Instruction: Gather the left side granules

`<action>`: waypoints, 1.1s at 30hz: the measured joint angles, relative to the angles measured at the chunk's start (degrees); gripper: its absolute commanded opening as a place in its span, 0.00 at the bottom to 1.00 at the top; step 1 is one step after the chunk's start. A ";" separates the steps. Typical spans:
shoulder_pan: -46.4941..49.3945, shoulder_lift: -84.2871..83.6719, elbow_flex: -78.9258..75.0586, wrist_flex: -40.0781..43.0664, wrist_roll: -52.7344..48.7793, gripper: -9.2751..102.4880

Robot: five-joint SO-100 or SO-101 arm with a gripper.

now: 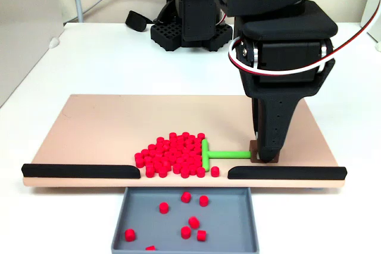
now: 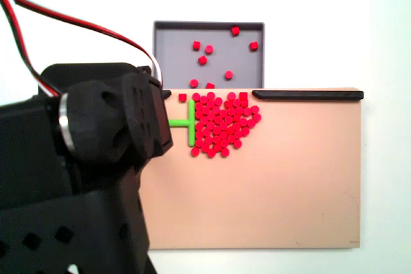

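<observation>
A dense pile of red granules [image 1: 171, 154] lies on the tan board [image 1: 107, 129], just behind the gap between the two black strips. In a fixed view the head of the green T-shaped pusher [image 1: 223, 154] rests against the pile's right edge. My gripper [image 1: 266, 154] stands at the far end of the pusher's stem, shut on its brown handle block. From the other fixed view the granules [image 2: 221, 123] sit right of the pusher [image 2: 191, 122], and the arm's body hides the gripper. One stray granule [image 1: 215, 171] lies on the pusher's other side, by the gap.
A grey tray [image 1: 235, 230] with several red granules in it sits below the gap at the board's front edge. Black strips [image 1: 80, 171] [image 1: 286, 172] line that edge on both sides. The arm's base [image 1: 190, 22] and cables stand behind the board.
</observation>
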 measured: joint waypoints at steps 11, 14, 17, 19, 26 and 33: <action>0.53 0.00 0.00 0.00 -1.05 0.08; 0.62 0.00 0.00 -0.09 -1.05 0.08; 0.62 0.09 0.00 0.00 -1.05 0.08; 0.62 0.35 0.00 0.00 -1.23 0.08; 0.44 3.08 2.02 1.41 -3.78 0.08; -0.44 11.69 9.84 1.41 -6.24 0.08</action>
